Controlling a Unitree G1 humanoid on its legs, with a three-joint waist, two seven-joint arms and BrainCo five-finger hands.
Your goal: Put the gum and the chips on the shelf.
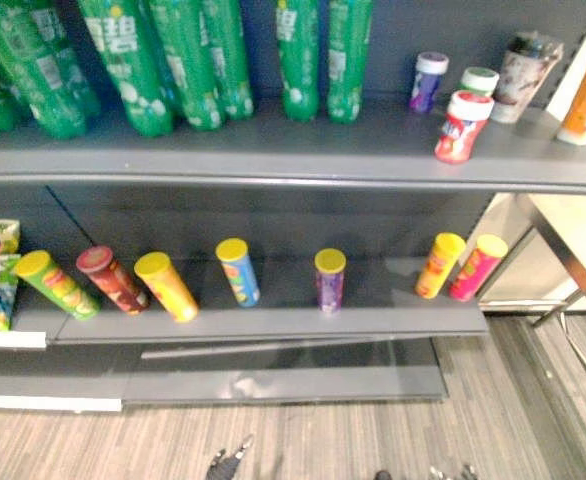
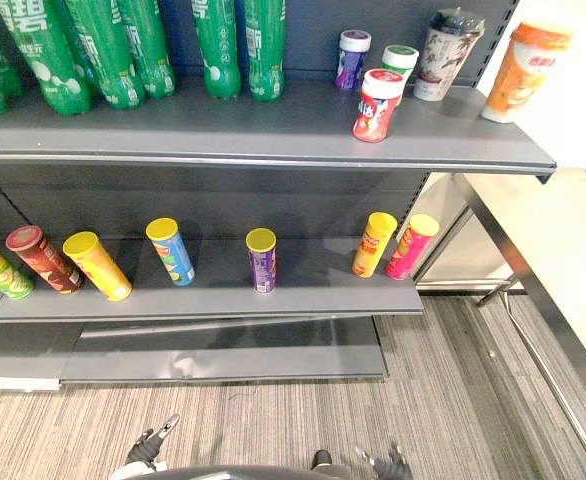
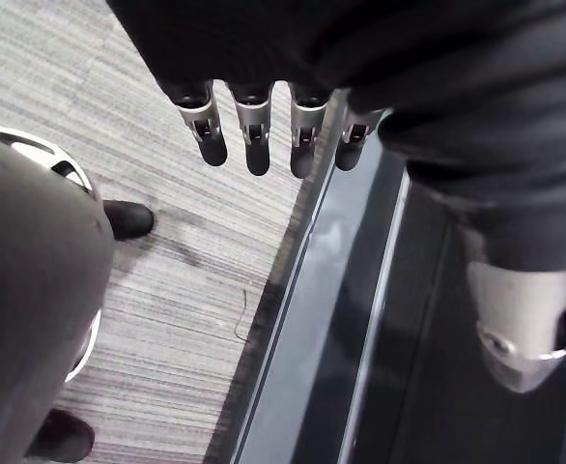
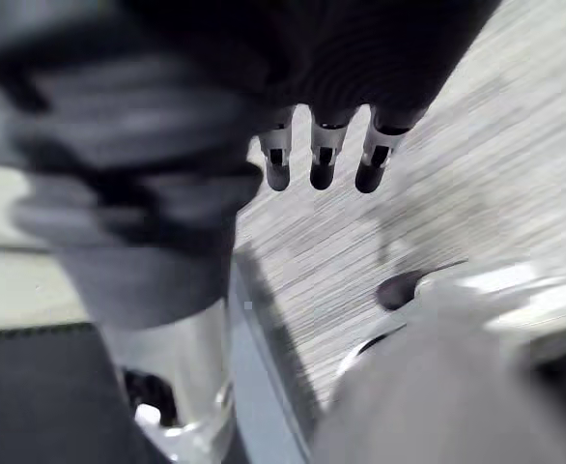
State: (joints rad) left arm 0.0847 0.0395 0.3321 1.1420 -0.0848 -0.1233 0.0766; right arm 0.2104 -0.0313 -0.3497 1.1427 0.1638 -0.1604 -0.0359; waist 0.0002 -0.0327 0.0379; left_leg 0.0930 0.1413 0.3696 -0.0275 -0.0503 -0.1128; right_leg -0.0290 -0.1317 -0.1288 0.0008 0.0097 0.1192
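Left hand point(image 3: 254, 135) and right hand point(image 4: 324, 159) hang low over the striped floor point(image 2: 273, 420), fingers straight and empty. The red gum jar point(image 2: 377, 104) stands on the upper shelf point(image 2: 223, 130), chip cans point(image 2: 261, 259) line the lower shelf point(image 2: 313, 292); both placements appear complete, with nothing seemingly left to stock

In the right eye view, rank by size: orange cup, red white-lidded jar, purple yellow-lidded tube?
1. Orange cup
2. Red white-lidded jar
3. Purple yellow-lidded tube, close to the jar, only slimmer
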